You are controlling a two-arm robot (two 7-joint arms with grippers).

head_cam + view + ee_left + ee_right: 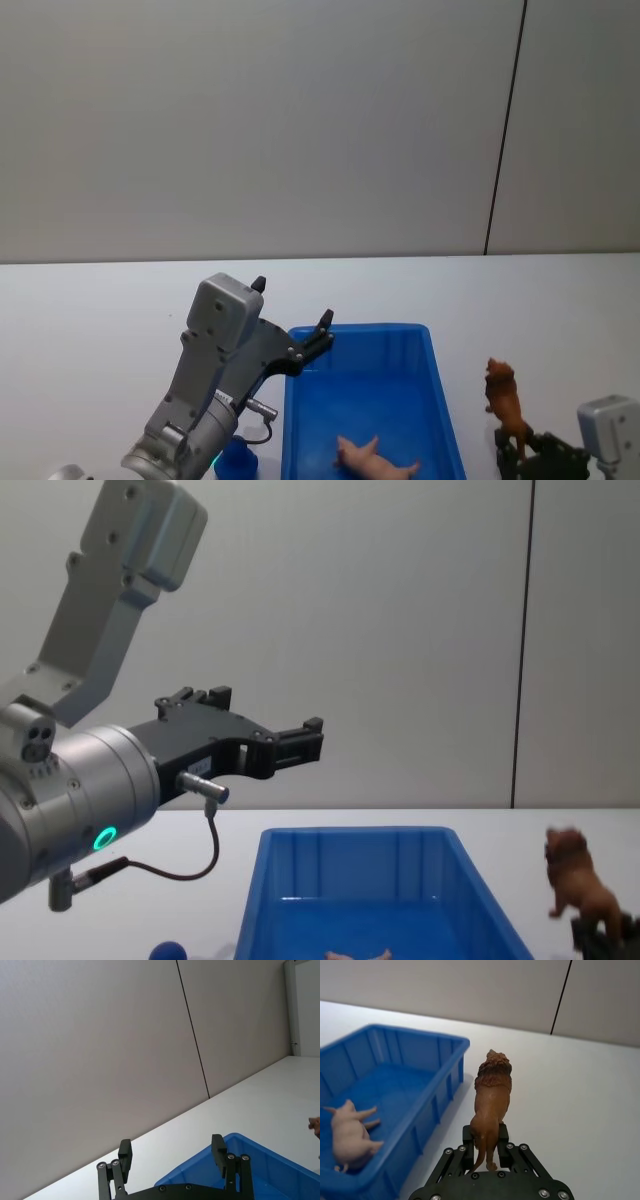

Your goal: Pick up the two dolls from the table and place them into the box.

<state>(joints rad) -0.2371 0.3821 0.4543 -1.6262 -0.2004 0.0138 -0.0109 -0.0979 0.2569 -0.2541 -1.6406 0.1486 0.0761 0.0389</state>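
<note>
A pale pink doll [375, 458] lies on its side on the floor of the blue box [360, 330], and I also see this doll [350, 1135] in the right wrist view. The brown shaggy-headed doll [505, 400] is just right of the box, outside it. My right gripper [520, 450] is shut on its hindquarters, and up close the brown doll [491, 1105] stands upright between the fingers [503, 1135]. My left gripper [292, 303] hangs open and empty above the box's far left corner. From the chest view the left gripper [270, 712] is well above the box [350, 840].
A small blue round object [237, 458] sits on the white table [100, 310] just left of the box. A grey wall with a dark vertical seam [505, 130] rises behind the table. Bare tabletop stretches behind the box and to its right.
</note>
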